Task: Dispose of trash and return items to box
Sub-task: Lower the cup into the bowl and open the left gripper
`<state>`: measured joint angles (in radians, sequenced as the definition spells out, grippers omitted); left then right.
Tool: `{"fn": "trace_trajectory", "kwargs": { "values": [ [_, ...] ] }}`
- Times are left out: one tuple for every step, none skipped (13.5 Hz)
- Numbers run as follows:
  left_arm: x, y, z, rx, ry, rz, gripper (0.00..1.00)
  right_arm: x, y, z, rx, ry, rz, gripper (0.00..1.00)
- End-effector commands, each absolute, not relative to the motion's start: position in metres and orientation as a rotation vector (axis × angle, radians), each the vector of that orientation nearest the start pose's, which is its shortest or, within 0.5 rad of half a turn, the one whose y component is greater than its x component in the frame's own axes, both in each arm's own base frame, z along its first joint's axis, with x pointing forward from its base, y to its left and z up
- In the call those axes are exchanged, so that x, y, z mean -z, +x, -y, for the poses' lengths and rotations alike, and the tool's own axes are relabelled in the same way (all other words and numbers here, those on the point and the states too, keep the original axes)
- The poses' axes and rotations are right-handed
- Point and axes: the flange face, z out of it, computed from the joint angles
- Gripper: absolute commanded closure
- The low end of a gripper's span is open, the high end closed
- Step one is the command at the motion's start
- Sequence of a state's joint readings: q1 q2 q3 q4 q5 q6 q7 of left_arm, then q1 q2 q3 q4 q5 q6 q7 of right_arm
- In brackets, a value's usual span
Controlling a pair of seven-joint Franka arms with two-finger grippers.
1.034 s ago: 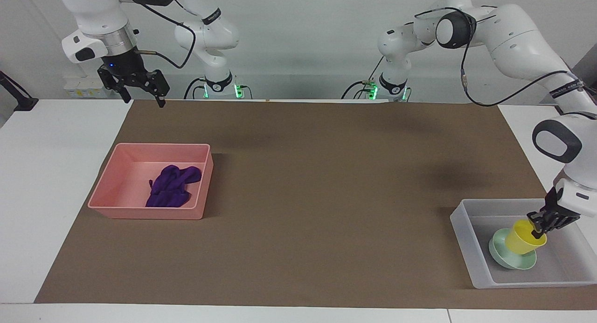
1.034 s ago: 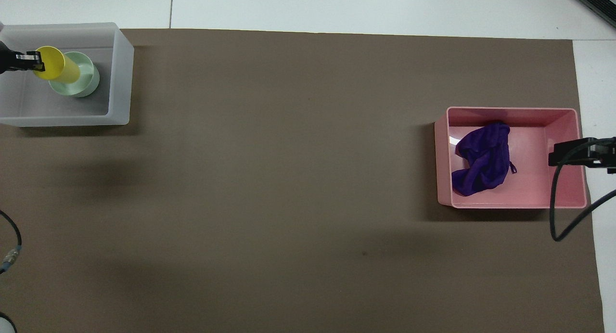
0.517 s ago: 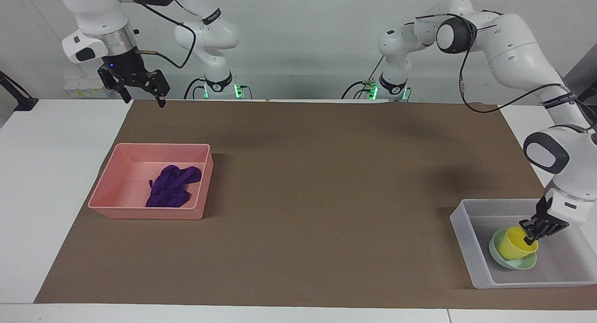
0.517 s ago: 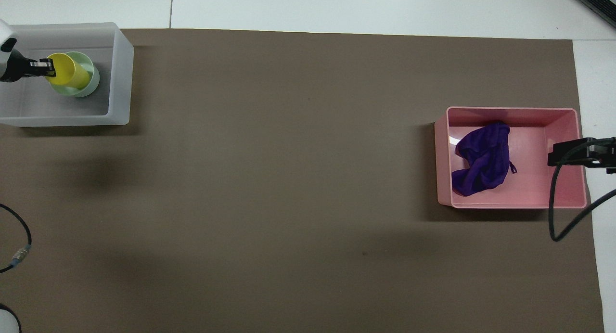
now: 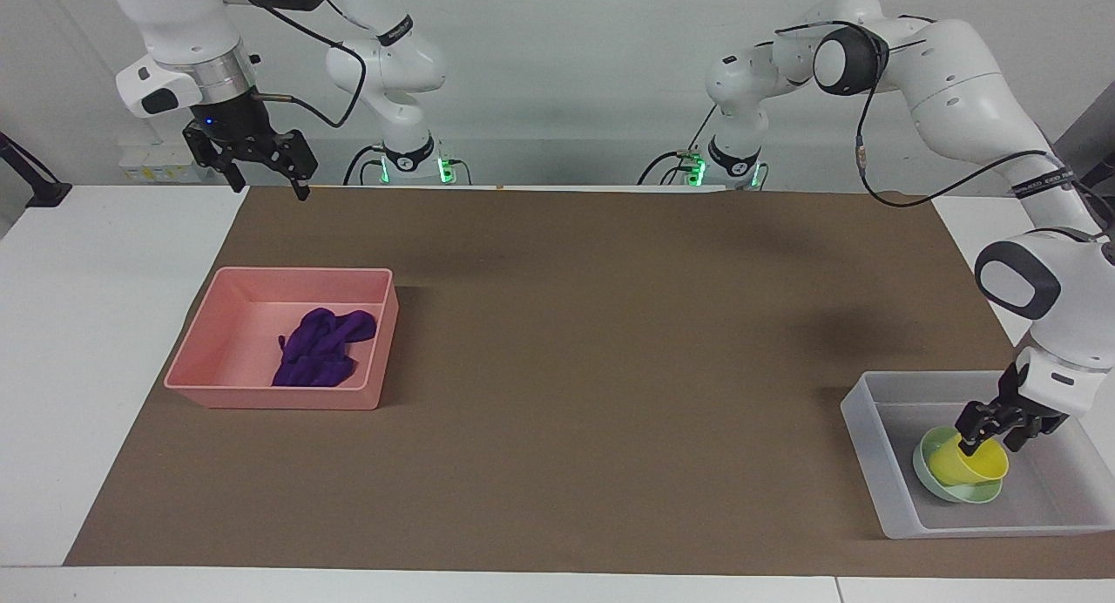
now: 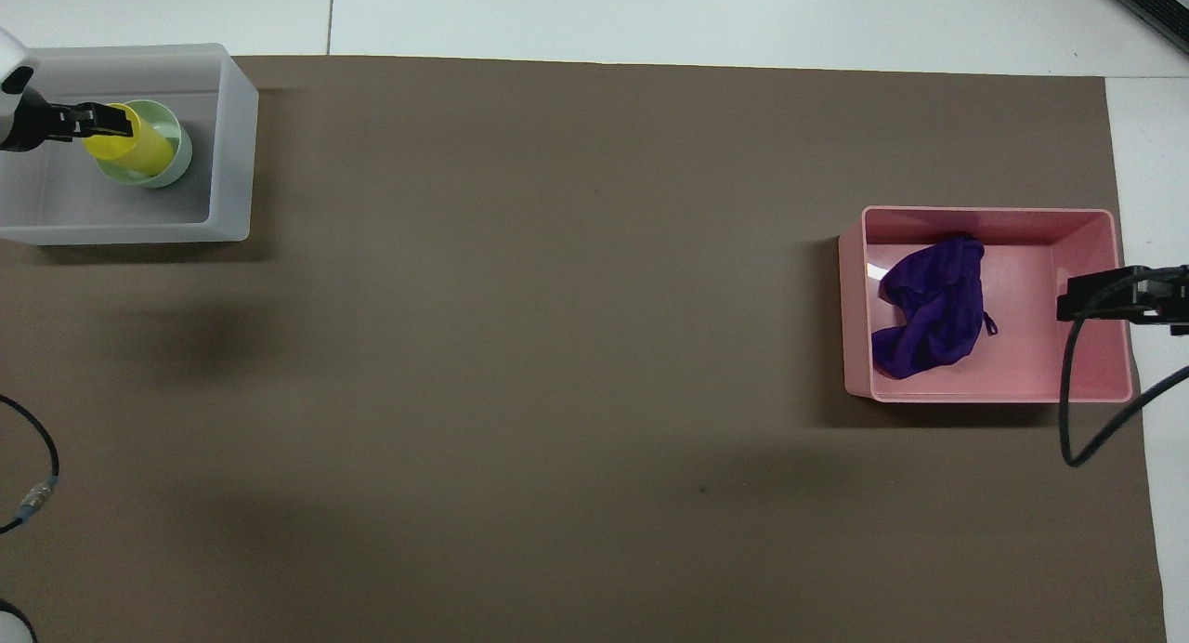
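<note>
Yellow cup [image 5: 967, 460] sits tilted inside the green bowl [image 5: 956, 484], both on the floor of the whitish box [image 5: 858, 420] at the left arm's end of the table, directly under the left gripper [image 5: 983, 439]. The left gripper is low over the cup's rim with its fingers spread on either side of it; judged released, cup resting on the bowl by its own weight. Stacking the cup in the bowl likely saves floor space in the box. Purple rag [image 5: 320, 348] lies crumpled in the pink tray [image 5: 361, 402] at the right arm's end, below the right gripper [image 5: 268, 180], which hangs high above the table edge with its fingers apart, holding nothing, waiting. Rag in the tray reads as trash disposed of; cup and bowl in the box read as items returned. Judgement: task essentially finished; what remains is lifting the left gripper straight up without catching the cup's rim and tipping it out of the bowl.
</note>
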<state>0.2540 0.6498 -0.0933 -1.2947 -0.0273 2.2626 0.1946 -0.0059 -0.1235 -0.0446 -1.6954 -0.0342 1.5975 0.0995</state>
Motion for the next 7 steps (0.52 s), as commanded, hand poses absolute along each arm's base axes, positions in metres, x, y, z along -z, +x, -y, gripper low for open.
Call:
{"fn": "trace_trajectory", "kwargs": {
  "values": [
    [-0.446, 0.719, -0.104, 0.517, -3.107, -0.069, 0.00, -0.633, 0.511, 0.036, 0.061, -3.158, -0.202, 0.00],
    [-0.463, 0.705, -0.090, 0.524, -3.101, -0.095, 0.00, -0.632, 0.511, 0.036, 0.058, -3.158, -0.204, 0.00],
    [-0.477, 0.693, -0.078, 0.529, -3.097, -0.120, 0.00, -0.632, 0.511, 0.035, 0.061, -3.157, -0.204, 0.00],
    [-0.493, 0.681, -0.063, 0.535, -3.094, -0.150, 0.00, -0.633, 0.512, 0.036, 0.070, -3.157, -0.204, 0.00],
    [-0.508, 0.671, -0.047, 0.516, -3.099, -0.181, 0.00, -0.633, 0.512, 0.036, 0.073, -3.157, -0.206, 0.00],
    [-0.522, 0.662, -0.038, 0.483, -3.106, -0.204, 0.00, -0.633, 0.512, 0.035, 0.075, -3.157, -0.206, 0.00],
    [-0.538, 0.654, -0.027, 0.471, -3.107, -0.231, 0.00, -0.633, 0.512, 0.035, 0.075, -3.157, -0.206, 0.00]
  ]
}}
